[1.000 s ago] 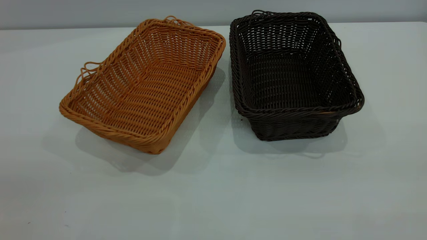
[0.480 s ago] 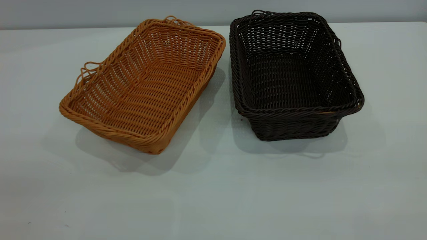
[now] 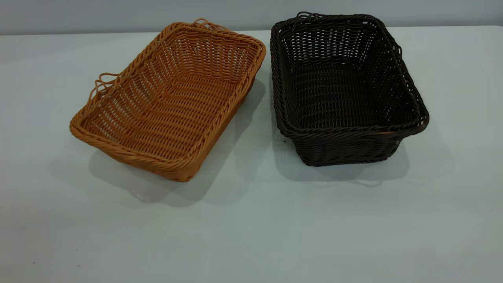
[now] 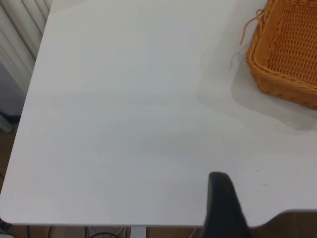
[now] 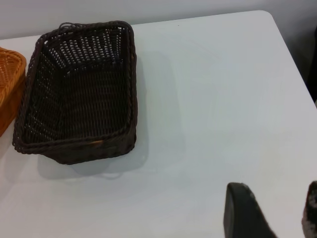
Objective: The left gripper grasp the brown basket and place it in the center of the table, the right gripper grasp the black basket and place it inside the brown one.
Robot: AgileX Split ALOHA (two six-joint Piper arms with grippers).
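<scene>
**Two baskets side by side, both grippers held back over bare tabletop**

On the left of the exterior view the brown basket [image 3: 169,98] sits flat on the white tabletop [image 3: 251,228], turned at an angle so that one short end points toward the far edge and a small looped handle sticks out on its left side. Nothing lies in it. In the left wrist view a corner of the same basket [image 4: 287,54] shows well away from the left gripper [image 4: 225,208], with a wide stretch of bare tabletop [image 4: 124,124] between them. Only one dark finger of that gripper comes into view, near the tabletop's edge, so whether its jaws are spread or pressed together cannot be told. It touches nothing.

Just to the right of the brown basket, close beside it but apart, stands the black basket [image 3: 346,90], upright, squarer to the camera, and likewise holding nothing. Its walls look deeper than its neighbour's.

In the right wrist view the black basket [image 5: 79,94] lies well apart from the right gripper [image 5: 277,208], whose two dark fingertips show with a clear gap of white tabletop [image 5: 213,99] between them: the jaws are spread and pinch nothing. A sliver of the brown basket [image 5: 10,84] shows beside the black one.

Neither arm appears in the exterior view.
</scene>
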